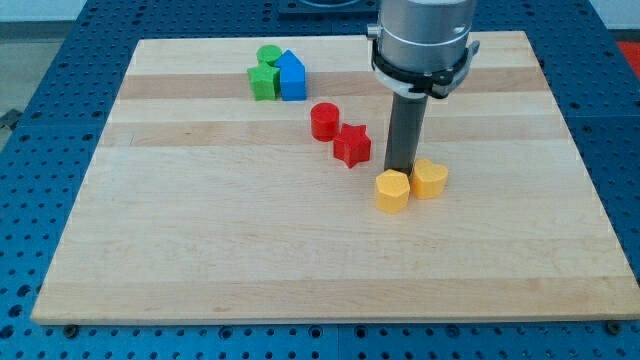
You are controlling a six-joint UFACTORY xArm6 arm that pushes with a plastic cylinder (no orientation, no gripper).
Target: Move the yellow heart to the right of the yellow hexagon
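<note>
The yellow hexagon (pixel 392 191) lies right of the board's middle. The yellow heart (pixel 430 179) sits just to its right and slightly higher, touching or nearly touching it. My tip (pixel 403 170) stands right behind both blocks, at the gap between them, seemingly touching them. The dark rod rises from there to the grey arm at the view's top.
A red star (pixel 351 145) and a red cylinder (pixel 324 121) lie left of the rod. A green star (pixel 264 83), a green cylinder (pixel 268 55) and a blue house-shaped block (pixel 292 76) cluster at the upper left. The wooden board (pixel 200 250) rests on a blue perforated table.
</note>
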